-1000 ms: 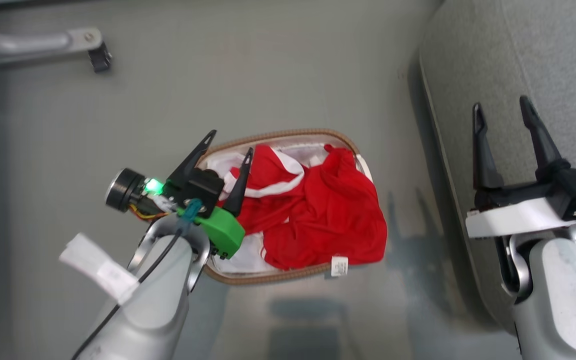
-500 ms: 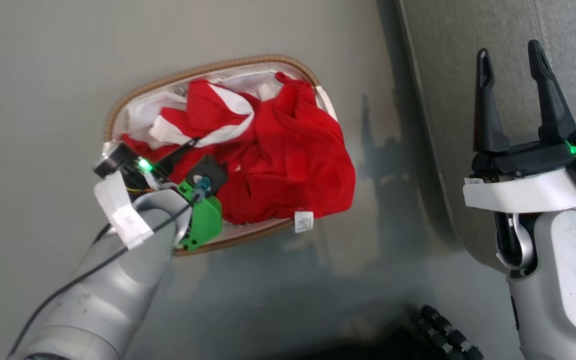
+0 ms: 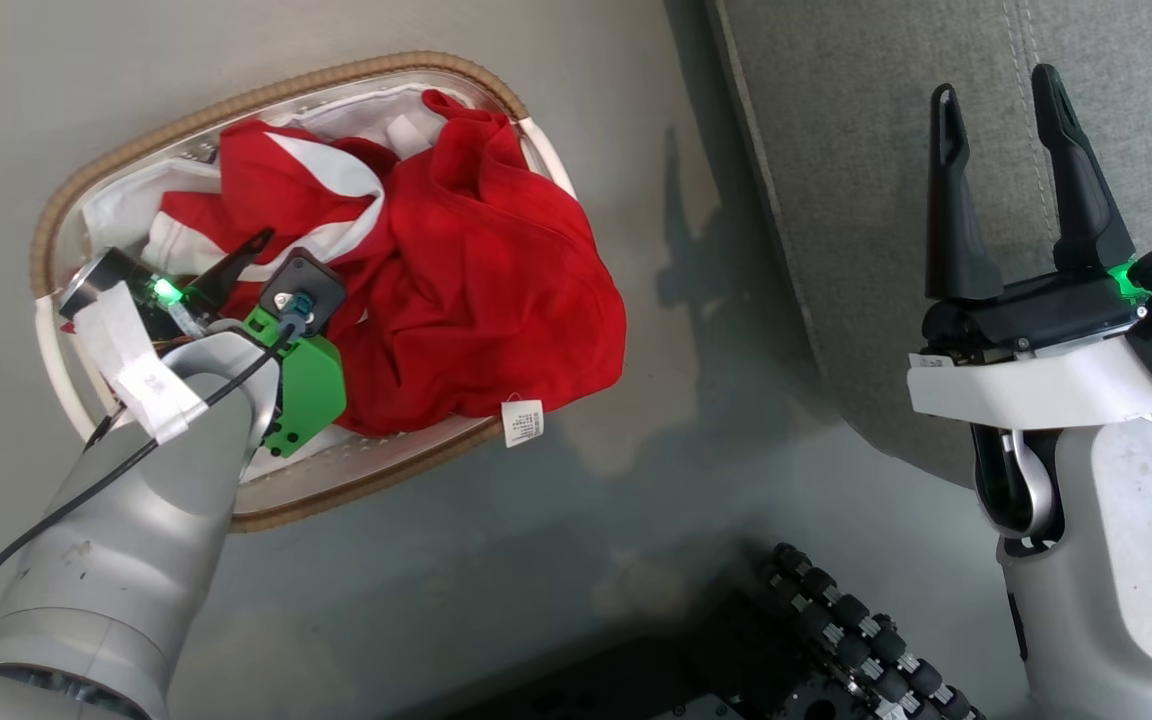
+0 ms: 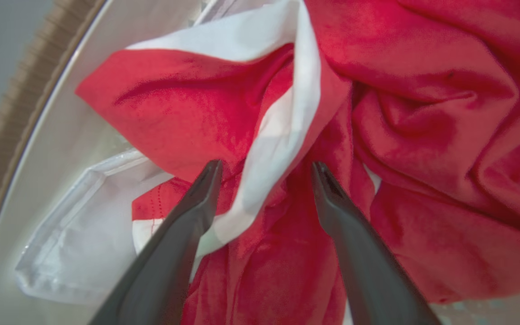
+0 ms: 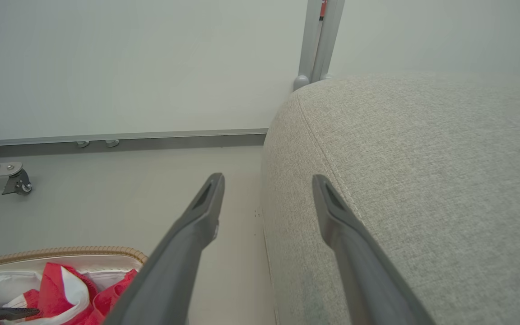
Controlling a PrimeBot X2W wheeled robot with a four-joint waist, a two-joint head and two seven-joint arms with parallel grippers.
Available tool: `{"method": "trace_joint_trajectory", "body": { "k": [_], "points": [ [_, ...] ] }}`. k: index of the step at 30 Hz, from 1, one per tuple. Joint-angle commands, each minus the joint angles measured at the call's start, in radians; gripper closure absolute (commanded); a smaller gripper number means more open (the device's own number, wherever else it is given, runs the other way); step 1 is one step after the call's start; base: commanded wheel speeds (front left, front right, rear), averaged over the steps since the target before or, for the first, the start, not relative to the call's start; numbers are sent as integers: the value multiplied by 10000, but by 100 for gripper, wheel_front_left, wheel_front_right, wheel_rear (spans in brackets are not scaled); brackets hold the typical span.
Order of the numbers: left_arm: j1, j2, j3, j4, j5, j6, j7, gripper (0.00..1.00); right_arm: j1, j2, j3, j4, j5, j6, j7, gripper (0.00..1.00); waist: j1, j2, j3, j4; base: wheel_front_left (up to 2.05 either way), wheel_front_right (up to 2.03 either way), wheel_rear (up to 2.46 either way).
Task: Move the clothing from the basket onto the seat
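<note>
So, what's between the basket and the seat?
Bare, shadowed grey floor lies between the basket and the seat, as the head view shows.

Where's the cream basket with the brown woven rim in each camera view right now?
Head view: cream perforated plastic basket with brown woven rim, upper left.
Left wrist view: its rim along the left edge.
Right wrist view: bottom left corner.
Shared landmark: white band on the red clothing.

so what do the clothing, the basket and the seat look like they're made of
The clothing: soft matte fabric, red with white trim; it lies in loose folds and creases. The basket: likely smooth cream plastic with a slight sheen, plus a brown woven rim, fibre unclear. The seat: grey woven upholstery, matte, with visible weave and stitched seams.
</note>
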Motion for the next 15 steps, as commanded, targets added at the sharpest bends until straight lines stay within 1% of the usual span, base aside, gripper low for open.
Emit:
{"method": "trace_joint_trajectory", "body": {
  "k": [1, 2, 3, 4, 5, 6, 11, 15],
  "points": [
    [-202, 165, 34, 102, -69, 48, -4, 0, -95, -24, 50, -75, 60, -10, -49, 0, -2, 0, 160, -201, 0, 0, 0],
    [-218, 186, 49, 142, -109, 53, 2, 2, -90, -24, 83, -95, 74, -10, -49, 0, -2, 0, 163, -220, 0, 0, 0],
    [-229, 197, 68, 186, -155, 55, 3, 47, -79, -24, 110, -114, 95, -10, -49, 0, -2, 0, 159, -235, 0, 0, 0],
    [-235, 194, 71, 216, -191, 52, -10, 60, -68, -24, 121, -127, 112, -10, -49, 0, -2, 0, 153, -238, 0, 0, 0],
    [-226, 176, 79, 238, -241, 38, -55, 87, -50, -26, 121, -135, 106, -10, -49, 0, -2, 0, 134, -229, 0, 0, 0],
    [-197, 157, 83, 246, -289, 20, -106, 100, -28, -24, 121, -131, 99, -10, -49, 0, -2, 0, 105, -214, 0, 0, 0],
    [155, 55, -46, 90, -441, -104, -351, 100, 41, -27, 114, -25, 41, -10, -49, 0, -2, 0, -245, 20, 0, 0, 0],
    [656, 98, -201, -466, -625, -189, -503, 100, 131, -29, 126, 191, -50, -10, -49, 0, -2, 0, -903, 365, 0, 0, 0]
  ]
}}
